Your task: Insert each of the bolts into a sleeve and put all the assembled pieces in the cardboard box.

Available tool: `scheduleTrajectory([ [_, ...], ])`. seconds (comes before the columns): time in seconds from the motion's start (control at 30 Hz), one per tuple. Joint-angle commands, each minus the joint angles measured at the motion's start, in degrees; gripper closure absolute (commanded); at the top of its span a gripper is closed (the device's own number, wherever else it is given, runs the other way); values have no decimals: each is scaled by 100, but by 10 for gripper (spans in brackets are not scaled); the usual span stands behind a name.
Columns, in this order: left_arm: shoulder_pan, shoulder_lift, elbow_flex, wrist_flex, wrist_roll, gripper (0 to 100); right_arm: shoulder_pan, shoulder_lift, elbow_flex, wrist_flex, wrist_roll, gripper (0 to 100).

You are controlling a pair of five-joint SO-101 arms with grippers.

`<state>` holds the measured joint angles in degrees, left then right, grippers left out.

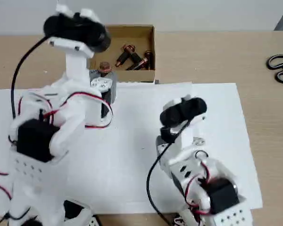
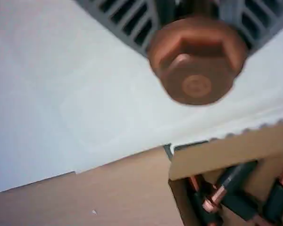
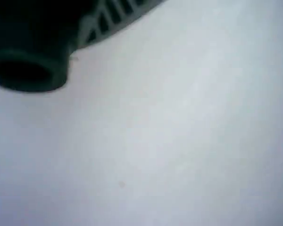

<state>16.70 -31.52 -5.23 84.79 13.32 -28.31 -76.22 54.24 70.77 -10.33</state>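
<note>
Left wrist view: bolt [image 2: 194,66] (coppery) between fingers [image 2: 114,17]

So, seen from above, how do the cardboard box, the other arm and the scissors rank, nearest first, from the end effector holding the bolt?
1. Cardboard box, right beside the left end effector.
2. Right arm, across the white paper.
3. Scissors, far right on the table.

A tan wooden table [image 1: 226,52] carries a large white sheet [image 1: 132,141] spread across its middle. The cardboard box [image 1: 132,28] sits at the sheet's far edge, and scissors [image 1: 280,66] lie well apart at the right.
</note>
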Motion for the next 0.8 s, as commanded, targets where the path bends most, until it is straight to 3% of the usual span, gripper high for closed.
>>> scheduleTrajectory([
  [0.0, 26, -686, 778, -299, 738, 994, -321, -708, 413, -479, 123, 997],
  [0.17, 26, -1714, 2009, -1020, 1336, 994, -699, -1727, 1266, -725, 703, 997],
  [0.47, 141, -3640, 4497, -2875, 1398, 994, -1077, -2765, 1978, -523, 1231, 997],
  [0.77, 721, -5143, 6114, -3314, 1389, 994, -1437, -2721, 1996, -514, 1231, 997],
])
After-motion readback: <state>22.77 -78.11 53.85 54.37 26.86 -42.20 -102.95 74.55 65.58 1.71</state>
